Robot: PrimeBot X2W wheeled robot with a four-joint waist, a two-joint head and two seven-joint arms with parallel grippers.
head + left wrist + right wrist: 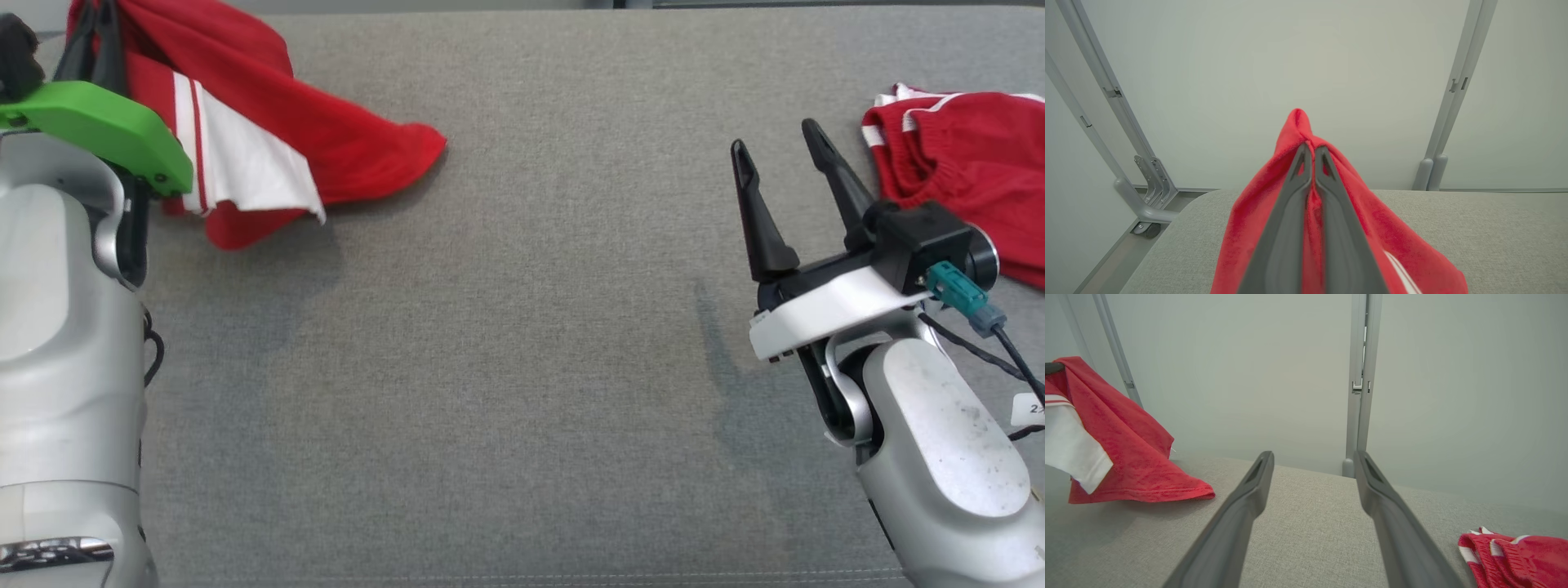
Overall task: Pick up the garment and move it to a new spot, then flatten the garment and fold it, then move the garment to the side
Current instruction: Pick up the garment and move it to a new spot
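- Garment (326,139), red with a white panel and thin red stripes, is hanging from the left gripper (1312,152) over the far left corner of the bench (522,367)
- Its upper part is being held up off the grey top, while a red flap is trailing down and lying on the surface, pointing toward the middle of the far edge
- White panel is dangling lower on the near side of the cloth; can't tell if it is touching the top
- Left gripper's fingers are pressing flat together, pinching a bunched red fold, and a peak of cloth is sticking up past the tips
- Green bracket (106,131) on the left wrist is sitting in front of the garment in the head view, hiding part of it
- Right gripper (775,137) is hovering over the right side of the bench, fingers spread wide and pointing toward the far edge, gripping nothing
- Second red piece (971,171) with white trim is lying folded at the right edge, near the far right corner, close to the right gripper but apart from it
- Grey frame posts (1361,375) and a pale wall are standing behind the far edge
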